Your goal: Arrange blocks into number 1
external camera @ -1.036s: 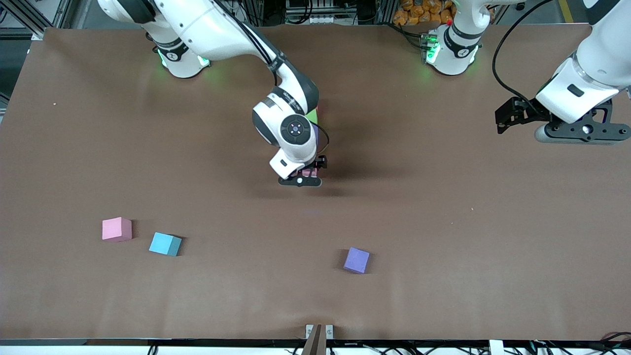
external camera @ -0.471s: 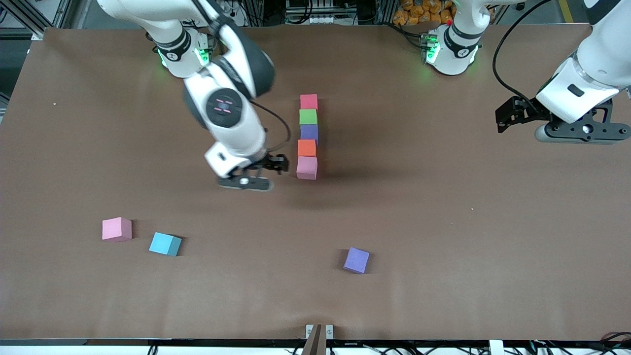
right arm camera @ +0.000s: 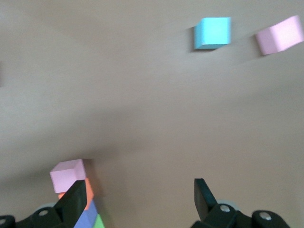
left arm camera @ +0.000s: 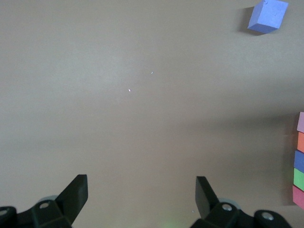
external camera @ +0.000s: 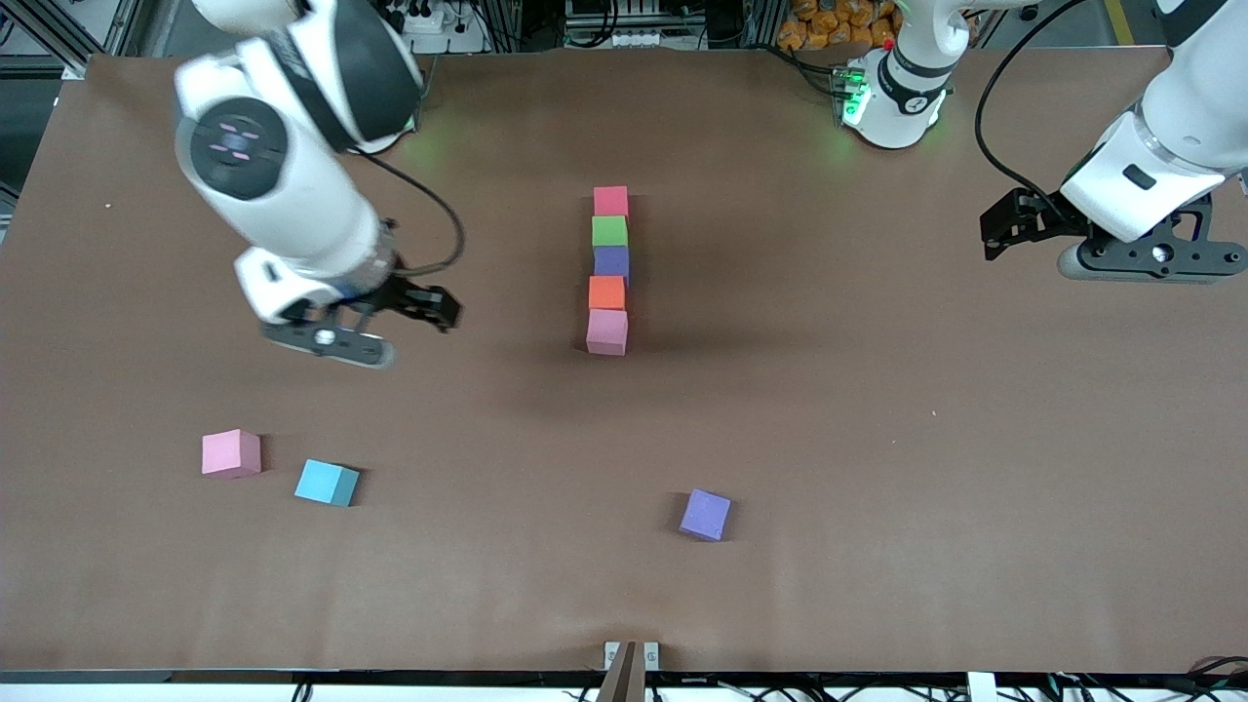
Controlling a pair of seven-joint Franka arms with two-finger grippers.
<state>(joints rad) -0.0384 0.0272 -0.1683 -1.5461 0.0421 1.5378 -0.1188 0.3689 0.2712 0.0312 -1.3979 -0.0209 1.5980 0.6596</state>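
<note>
Five blocks form a straight column mid-table: red, green, purple, orange, and pink nearest the front camera. Loose blocks lie nearer that camera: pink, light blue and purple. My right gripper hangs open and empty over bare table, toward the right arm's end from the column. Its wrist view shows its open gripper, the column's pink block, the light blue block and the loose pink one. My left gripper waits open over the left arm's end.
The brown table cover spreads around the blocks. A small bracket sits at the table's front edge. The left wrist view catches the loose purple block and the column's edge.
The right gripper has let go of the pink block at the column's near end, then risen and swung away toward the right arm's end. The left arm has not moved.
</note>
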